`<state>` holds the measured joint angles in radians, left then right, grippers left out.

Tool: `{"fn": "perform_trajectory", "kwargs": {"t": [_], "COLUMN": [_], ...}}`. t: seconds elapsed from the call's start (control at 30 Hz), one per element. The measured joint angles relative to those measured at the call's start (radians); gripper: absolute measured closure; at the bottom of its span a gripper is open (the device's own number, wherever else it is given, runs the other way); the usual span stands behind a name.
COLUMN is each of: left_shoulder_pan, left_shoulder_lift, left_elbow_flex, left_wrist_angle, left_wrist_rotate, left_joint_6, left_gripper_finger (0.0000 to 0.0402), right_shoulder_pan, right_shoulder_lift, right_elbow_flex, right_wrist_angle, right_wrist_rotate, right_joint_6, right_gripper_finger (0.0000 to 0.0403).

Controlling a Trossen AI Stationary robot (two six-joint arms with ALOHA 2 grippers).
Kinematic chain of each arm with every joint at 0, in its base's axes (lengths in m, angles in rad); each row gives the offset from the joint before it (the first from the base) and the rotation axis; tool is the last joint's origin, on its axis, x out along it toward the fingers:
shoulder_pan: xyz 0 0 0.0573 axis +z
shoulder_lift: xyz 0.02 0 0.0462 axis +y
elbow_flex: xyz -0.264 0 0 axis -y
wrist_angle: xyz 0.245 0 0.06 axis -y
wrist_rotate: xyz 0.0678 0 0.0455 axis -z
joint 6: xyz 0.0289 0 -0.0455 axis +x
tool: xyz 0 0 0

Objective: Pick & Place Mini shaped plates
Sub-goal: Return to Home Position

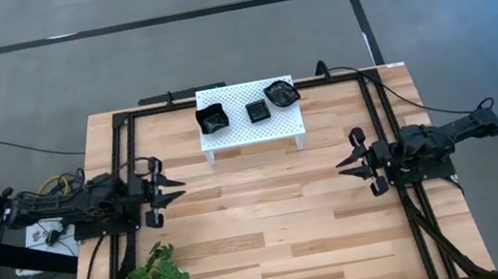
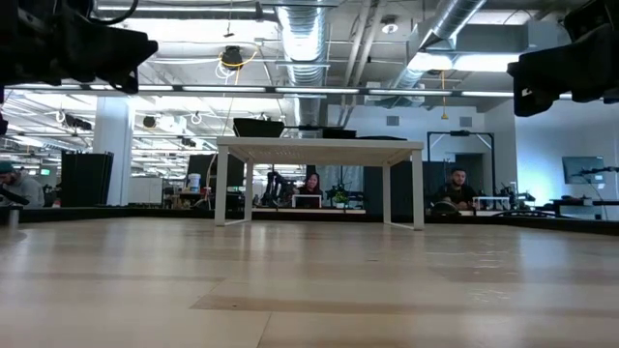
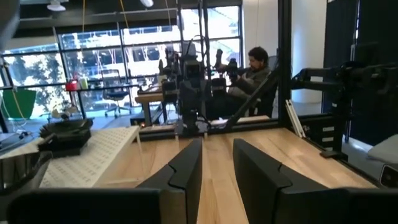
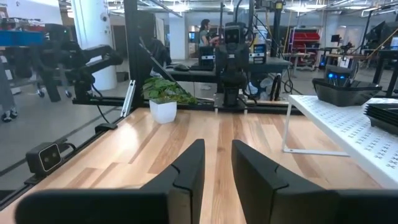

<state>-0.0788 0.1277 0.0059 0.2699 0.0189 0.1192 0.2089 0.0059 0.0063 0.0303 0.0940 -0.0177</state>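
Observation:
Three glossy black mini plates rest on a white perforated platform (image 1: 253,131) at the table's far middle: a wavy-edged one (image 1: 212,118) on the left, a small square one (image 1: 257,111) in the middle, and a wider one (image 1: 282,92) on the right. My left gripper (image 1: 176,188) hovers open at the table's left side, pointing right. My right gripper (image 1: 343,169) hovers open at the right side, pointing left. Both are nearer than the platform and apart from it. The left wrist view shows a black plate (image 3: 65,134) on the platform. The right wrist view shows two (image 4: 345,92), (image 4: 382,115).
A green leafy plant sprig (image 1: 158,274) in a small white pot (image 4: 163,111) stands near the table's near-left corner. A black frame (image 1: 124,181) runs along the table's edges. Bare wood lies between the two grippers. People sit in the room beyond the table.

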Motion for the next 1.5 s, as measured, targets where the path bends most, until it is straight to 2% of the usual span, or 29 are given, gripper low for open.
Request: {"fn": "perform_trajectory", "kwargs": {"t": [0.7,1.5], "left_shoulder_pan": [0.000,0.000], "left_shoulder_lift": [0.104,0.106], "left_elbow_flex": [0.000,0.000], "left_wrist_angle": [0.001,0.001], "left_wrist_rotate": [0.000,0.000], "left_joint_6": [0.000,0.000], "left_gripper_finger": [0.0309,0.0309], "right_shoulder_pan": [0.000,0.000], "right_shoulder_lift": [0.000,0.000], "right_elbow_flex": [-0.001,-0.001], "right_wrist_angle": [0.000,0.000], "right_wrist_rotate": [0.000,0.000], "right_joint_6": [0.000,0.000], "right_gripper_finger": [0.0328,0.0328]}}
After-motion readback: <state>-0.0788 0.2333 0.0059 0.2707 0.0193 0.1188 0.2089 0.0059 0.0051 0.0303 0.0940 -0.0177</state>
